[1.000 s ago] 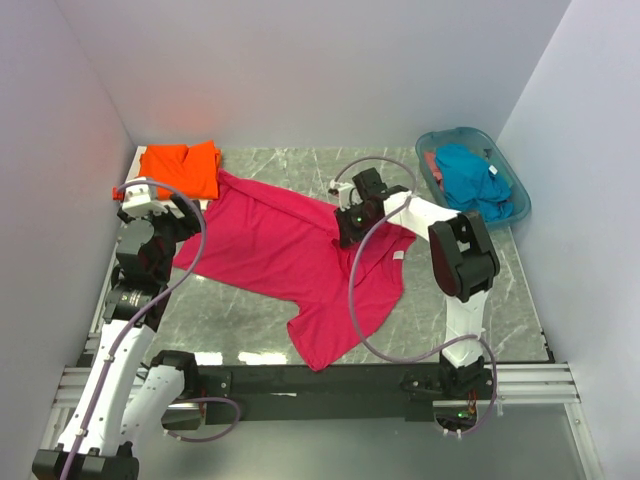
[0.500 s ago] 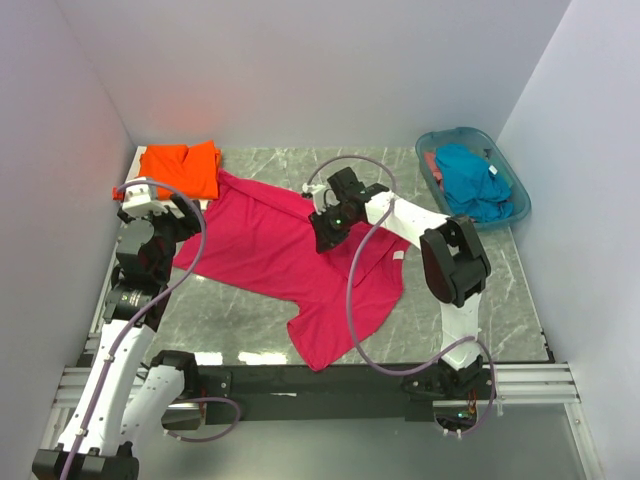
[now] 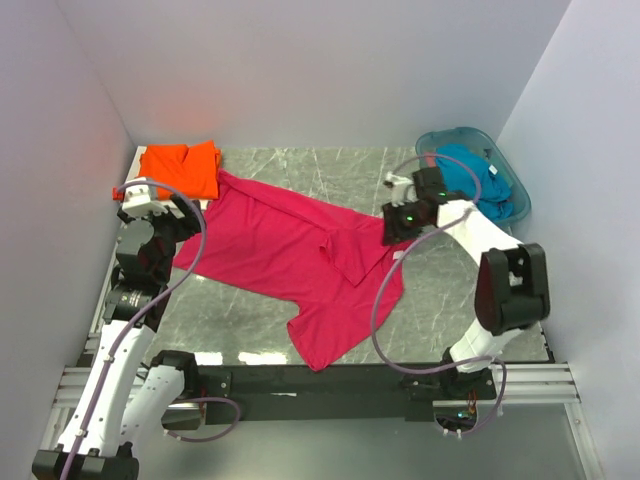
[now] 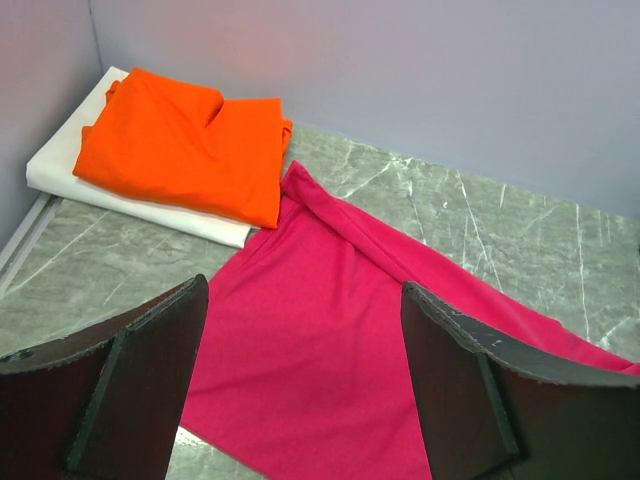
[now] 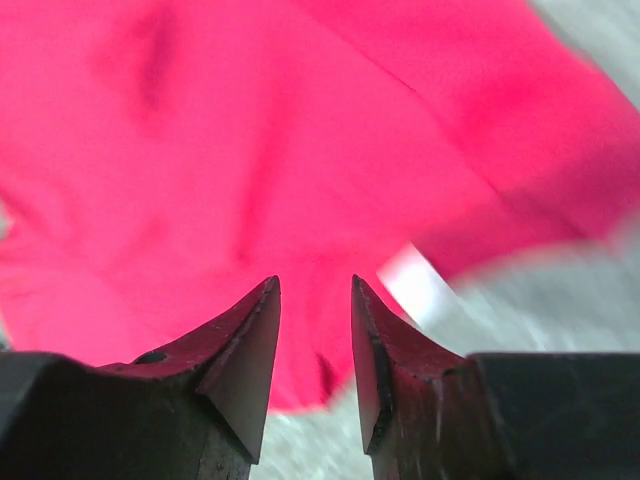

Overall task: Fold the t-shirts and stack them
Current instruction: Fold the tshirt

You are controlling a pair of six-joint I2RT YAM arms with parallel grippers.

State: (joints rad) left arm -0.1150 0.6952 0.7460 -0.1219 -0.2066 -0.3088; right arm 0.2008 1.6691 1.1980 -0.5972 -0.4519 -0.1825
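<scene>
Magenta t-shirt (image 3: 290, 260) lay spread flat, one flap doubled over near its right side, so prob. mid-fold. To do it well: take the right edge by the hem, lift low, drag across evenly, no bunching; left arm could pin the opposite side. Right gripper (image 5: 313, 285) hung over the shirt's right edge by the white label (image 5: 415, 280), wrist tipped down, jaws parted, nothing between. Left gripper (image 4: 300, 290) sat at the shirt's left edge, elbow tucked back, spread wide, empty. Orange t-shirt (image 3: 183, 168) was folded just beside its far-left corner. Teal t-shirt (image 3: 475, 180) was in the basket (image 3: 520, 205), well to its right.
</scene>
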